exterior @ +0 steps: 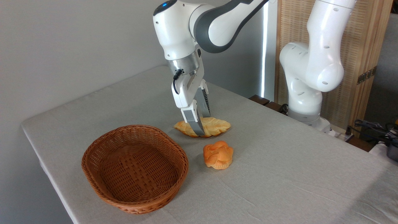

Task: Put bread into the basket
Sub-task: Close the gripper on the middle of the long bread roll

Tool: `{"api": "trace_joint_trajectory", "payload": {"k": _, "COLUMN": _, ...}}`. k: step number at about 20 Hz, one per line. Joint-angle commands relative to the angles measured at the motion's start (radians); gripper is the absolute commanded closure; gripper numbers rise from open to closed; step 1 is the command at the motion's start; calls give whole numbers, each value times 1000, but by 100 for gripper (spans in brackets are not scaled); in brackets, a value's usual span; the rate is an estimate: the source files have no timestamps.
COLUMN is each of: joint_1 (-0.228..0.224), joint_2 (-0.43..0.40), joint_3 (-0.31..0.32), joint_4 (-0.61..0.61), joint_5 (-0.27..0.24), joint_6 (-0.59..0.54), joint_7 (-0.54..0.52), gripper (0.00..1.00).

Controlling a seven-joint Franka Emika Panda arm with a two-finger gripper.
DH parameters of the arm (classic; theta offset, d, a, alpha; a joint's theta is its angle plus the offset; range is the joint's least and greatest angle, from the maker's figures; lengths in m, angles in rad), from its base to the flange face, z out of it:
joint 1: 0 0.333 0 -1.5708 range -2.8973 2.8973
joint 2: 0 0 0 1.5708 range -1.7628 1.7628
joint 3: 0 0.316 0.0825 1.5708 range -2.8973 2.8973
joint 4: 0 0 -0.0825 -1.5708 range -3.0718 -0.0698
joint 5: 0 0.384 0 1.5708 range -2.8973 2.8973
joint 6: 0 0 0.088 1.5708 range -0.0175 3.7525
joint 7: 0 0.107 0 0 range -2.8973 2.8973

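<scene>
The fixed camera shows the gripper (199, 126) open across the bread (202, 127), one finger in front of the loaf and the other behind it, a little left of the loaf's middle. The bread sits near the middle of the tabletop (279, 174), toward its far edge; its left tip looks slightly raised, though the loaf still lies on the cloth. The basket (134, 168) lies empty by the tabletop's near-left edge, close to the loaf's left tip. A small round bun (218, 154) stands between them to the right, just in front of the bread.

The likeliest trouble is the hold itself — the fingers would pinch a long loaf off its centre, so the heavier right end may sag and the bread could pivot or slip out on the way over. A loaf hanging tilted could also catch its low end on the basket's raised rim and land half outside. A low carry might drag the right tip across the cloth or brush the bun, which stands close by.

The arm reaches in from the base at the tabletop's far-right edge, its wrist above the loaf and the hand leaning slightly, fingers pointing down and a little toward the near edge.
</scene>
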Motion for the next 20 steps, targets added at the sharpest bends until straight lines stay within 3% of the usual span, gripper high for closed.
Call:
{"api": "trace_joint_trajectory", "payload": {"k": 1, "joint_1": -17, "joint_2": 25, "joint_3": 18, "joint_4": -9, "joint_5": 14, "joint_6": 25, "joint_7": 17, "gripper": 0}}
{"api": "trace_joint_trajectory", "payload": {"k": 3, "joint_1": -20, "joint_2": 40, "joint_3": 18, "joint_4": -9, "joint_5": 14, "joint_6": 29, "joint_7": 16, "gripper": 0}}
{"api": "trace_joint_trajectory", "payload": {"k": 4, "joint_1": -26, "joint_2": 51, "joint_3": 18, "joint_4": -9, "joint_5": 14, "joint_6": 32, "joint_7": 16, "gripper": 10}}
{"api": "trace_joint_trajectory", "payload": {"k": 6, "joint_1": -29, "joint_2": 57, "joint_3": 18, "joint_4": -6, "joint_5": 14, "joint_6": 60, "joint_7": 4, "gripper": 46}}
{"api": "trace_joint_trajectory", "payload": {"k": 7, "joint_1": -29, "joint_2": 57, "joint_3": 18, "joint_4": -3, "joint_5": 13, "joint_6": 70, "joint_7": 3, "gripper": 57}}
{"api": "trace_joint_trajectory", "payload": {"k": 12, "joint_1": -28, "joint_2": 49, "joint_3": 25, "joint_4": 23, "joint_5": 14, "joint_6": 64, "joint_7": -74, "gripper": 63}}
{"api": "trace_joint_trajectory", "payload": {"k": 14, "joint_1": -31, "joint_2": 49, "joint_3": 19, "joint_4": 23, "joint_5": 21, "joint_6": 64, "joint_7": -150, "gripper": 73}}
{"api": "trace_joint_trajectory", "payload": {"k": 17, "joint_1": -45, "joint_2": 54, "joint_3": 18, "joint_4": 23, "joint_5": 73, "joint_6": 71, "joint_7": -194, "gripper": 73}}
{"api": "trace_joint_trajectory", "payload": {"k": 20, "joint_1": -45, "joint_2": 70, "joint_3": 13, "joint_4": 22, "joint_5": 74, "joint_6": 60, "joint_7": -201, "gripper": 73}}
